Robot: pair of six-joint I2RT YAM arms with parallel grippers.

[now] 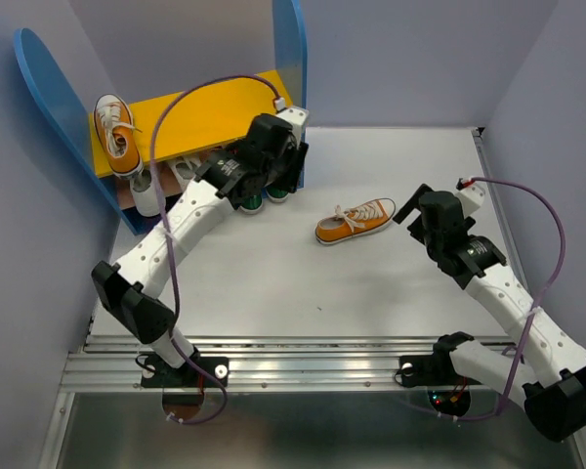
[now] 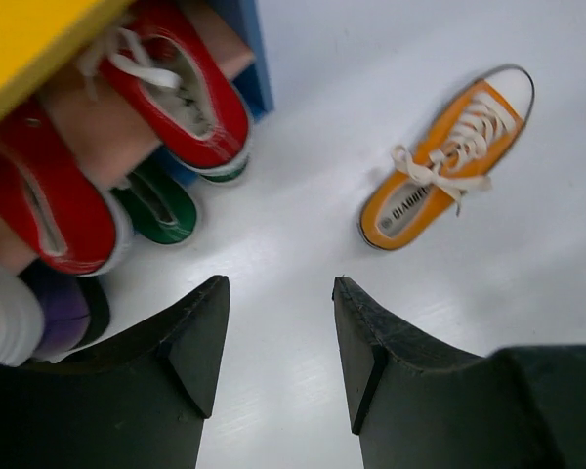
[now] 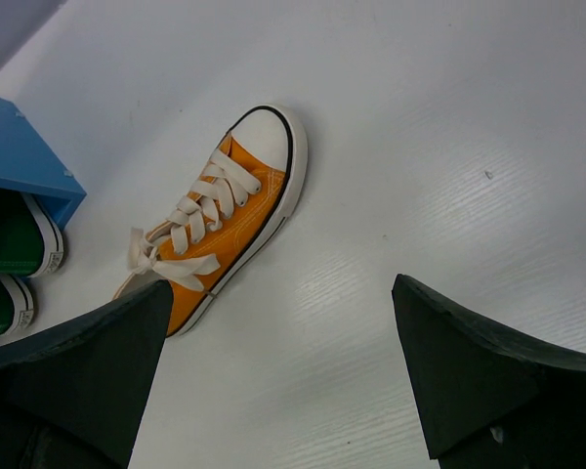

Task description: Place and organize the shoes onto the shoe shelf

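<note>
The shoe shelf [image 1: 210, 112] stands at the back left, with blue side panels and a yellow top board. One orange shoe [image 1: 114, 132] lies on the top board's left end. Its mate [image 1: 355, 221] lies loose on the table, also in the left wrist view [image 2: 444, 161] and the right wrist view [image 3: 225, 220]. Two red shoes [image 2: 190, 98] [image 2: 49, 200] sit on the lower board [image 2: 98, 142]. Green shoes [image 2: 161, 205] [image 3: 15, 239] stand at the shelf's foot. My left gripper [image 2: 280, 285] is open and empty by the shelf's right end [image 1: 278, 174]. My right gripper [image 3: 281, 288] is open and empty, just right of the loose orange shoe [image 1: 407, 213].
White shoes sit on the shelf's lower board at its left, with purple shoes under them. The shelf's blue right panel [image 3: 20, 161] stands close to the green shoes. Grey walls enclose the table on three sides. A metal rail [image 1: 293, 366] runs along the near edge.
</note>
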